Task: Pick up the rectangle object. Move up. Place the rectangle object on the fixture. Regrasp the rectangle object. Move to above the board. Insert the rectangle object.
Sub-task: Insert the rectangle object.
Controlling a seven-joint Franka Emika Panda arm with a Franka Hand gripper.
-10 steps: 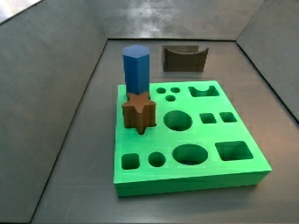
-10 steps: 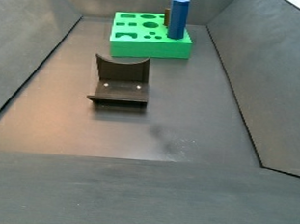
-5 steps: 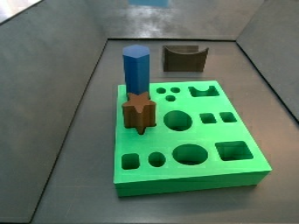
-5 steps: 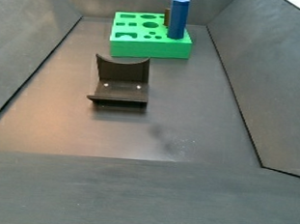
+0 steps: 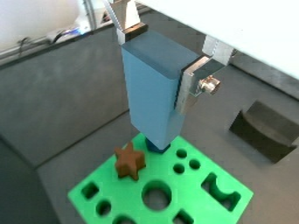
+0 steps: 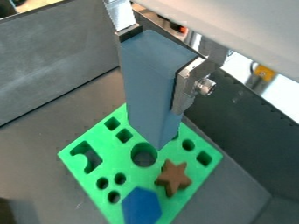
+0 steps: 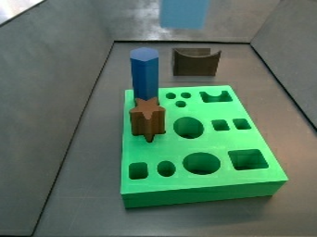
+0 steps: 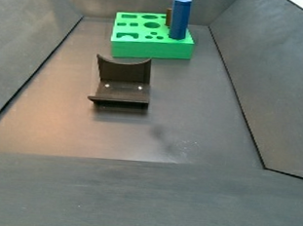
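Gripper (image 5: 160, 66), silver plates clamped on the pale blue-grey rectangular block (image 5: 152, 92) hanging upright, high over the bright green holed board (image 5: 187, 194) beneath it; brown star peg (image 5: 128, 160) well below and to one side of block tip; judgement: square block to rectangular hole before descending.

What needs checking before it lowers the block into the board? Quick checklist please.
1. Gripper shut on the block, above the board: ok, seen in both wrist views.
2. Block hanging upright, long axis down: ok.
3. Block lined up over its matching hole: cannot tell; its lower end hides the holes beneath.
4. Clearance from star peg and blue prism: ok for now, both stand apart from the block.
5. Fixture out of the way: ok, on the floor apart from the board.
6. Height above the board: cannot tell; a side view shows only the block's lower end at the frame's top.
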